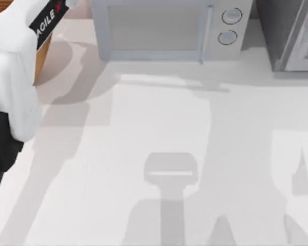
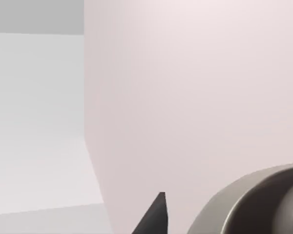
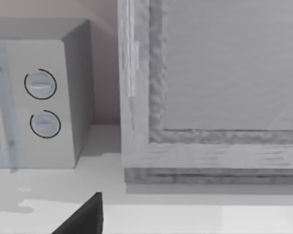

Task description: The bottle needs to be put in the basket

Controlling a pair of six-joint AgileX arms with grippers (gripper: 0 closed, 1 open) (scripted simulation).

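Observation:
My left arm (image 1: 15, 66) reaches over the table's far left corner in the top view. A narrow strip of the orange-tan basket (image 1: 43, 57) shows beside it, and the arm covers the rest. The bottle is hidden. A dark tip of my left gripper (image 2: 157, 217) juts up in front of a pale wall in the left wrist view. A dark part of my right gripper (image 3: 85, 217) hangs above the white table, facing the microwave (image 3: 36, 102).
A grey microwave (image 1: 167, 28) with two round knobs stands at the back middle. A grey framed appliance (image 1: 292, 33) stands at the back right. A grey rounded rim (image 2: 254, 204) sits close to the left wrist camera. Arm shadows lie across the white table (image 1: 159, 128).

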